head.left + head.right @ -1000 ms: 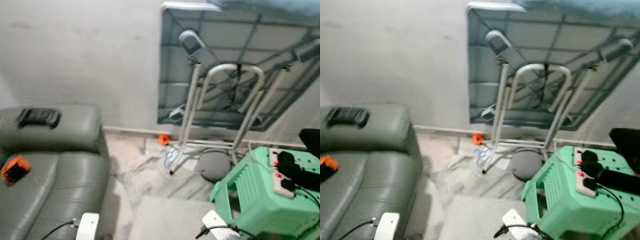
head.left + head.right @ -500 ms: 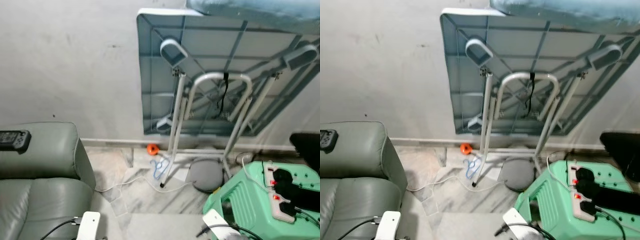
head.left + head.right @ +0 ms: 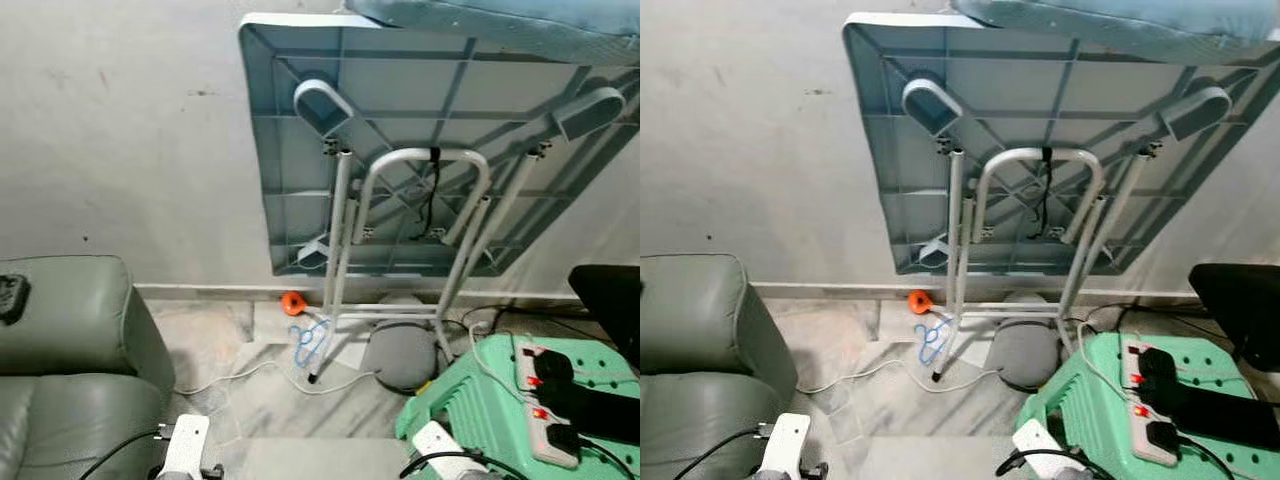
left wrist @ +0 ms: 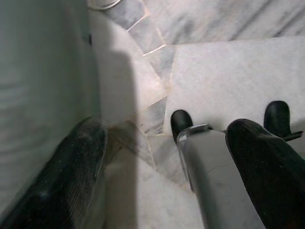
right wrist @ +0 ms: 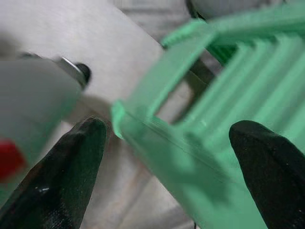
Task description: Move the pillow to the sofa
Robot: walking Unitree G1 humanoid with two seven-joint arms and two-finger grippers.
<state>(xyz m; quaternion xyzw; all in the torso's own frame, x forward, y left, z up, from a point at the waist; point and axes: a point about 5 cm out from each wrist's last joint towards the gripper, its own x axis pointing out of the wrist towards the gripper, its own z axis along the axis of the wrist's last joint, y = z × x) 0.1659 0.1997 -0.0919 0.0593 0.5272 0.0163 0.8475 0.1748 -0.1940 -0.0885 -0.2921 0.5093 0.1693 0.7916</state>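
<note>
The grey sofa (image 3: 70,370) is sitting left of the folded table (image 3: 420,150) that is leaning against the wall; the left gripper (image 4: 171,167) is hanging beside the sofa's side with its fingers spread apart, gripping nothing; a blue-grey pillow (image 3: 500,18) is lying along the table's top edge — well apart from the sofa; right of the table's legs, the right gripper (image 5: 167,167) is hanging released over the green stool (image 3: 500,420), which is carrying a power strip (image 3: 545,405).

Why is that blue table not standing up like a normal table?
It is folded and tipped on its side: the blue table leans against the wall, underside showing, metal legs folded flat.
</note>
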